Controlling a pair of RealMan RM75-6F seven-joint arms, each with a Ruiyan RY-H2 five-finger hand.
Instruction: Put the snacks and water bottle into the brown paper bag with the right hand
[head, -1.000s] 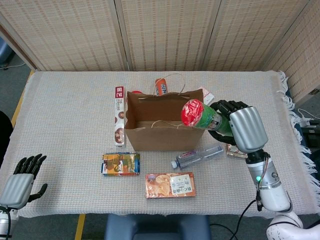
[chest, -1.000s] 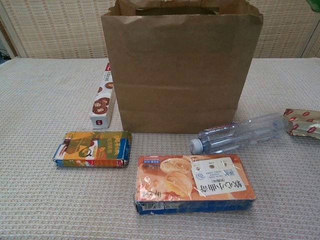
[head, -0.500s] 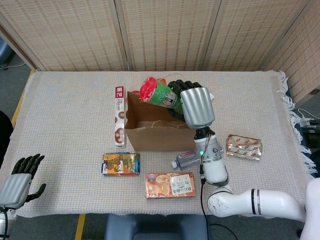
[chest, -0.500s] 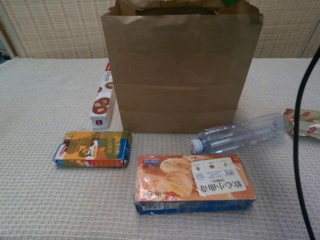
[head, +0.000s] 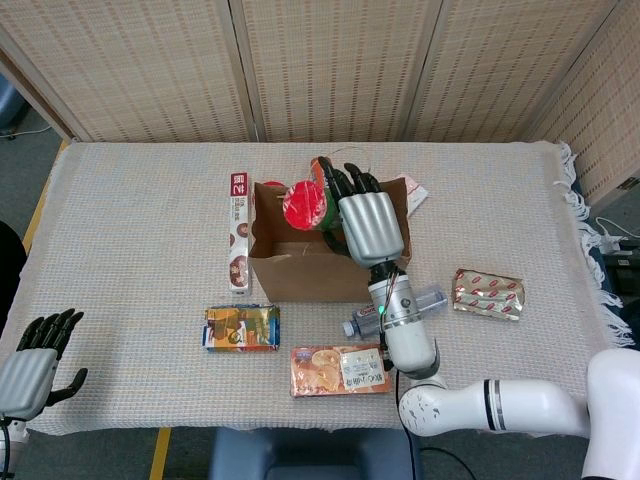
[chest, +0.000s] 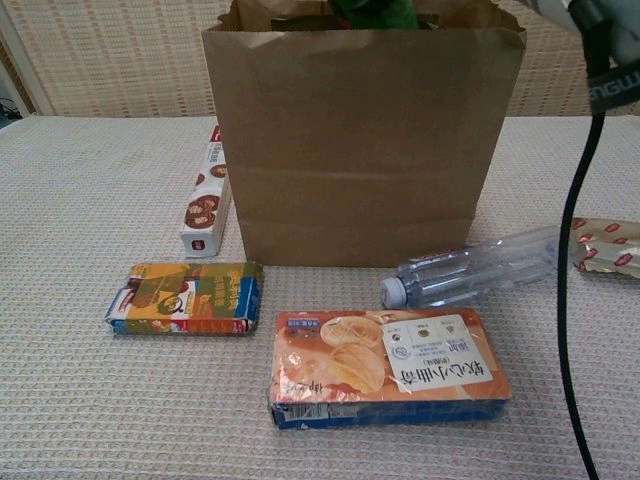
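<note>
The brown paper bag (head: 300, 275) stands open mid-table. My right hand (head: 370, 225) hovers over its mouth and grips a green snack can with a red lid (head: 305, 205), tilted down into the opening. In the chest view only the can's green body (chest: 375, 12) shows at the rim of the bag (chest: 350, 150). The clear water bottle (head: 430, 298) (chest: 480, 268) lies in front of the bag to the right, partly hidden by my right forearm. My left hand (head: 30, 362) stays at the front left edge, fingers apart and holding nothing.
An orange snack box (head: 340, 370) (chest: 385, 365) and a colourful packet (head: 241, 328) (chest: 188, 297) lie in front of the bag. A long white box (head: 238, 245) (chest: 205, 205) lies at its left. A foil packet (head: 488, 293) (chest: 605, 247) lies to the right. Small items (head: 413, 190) sit behind the bag.
My right hand has carried the can from the bag's right side leftwards to above its opening, then lowered it towards the mouth. The left hand has barely moved.
</note>
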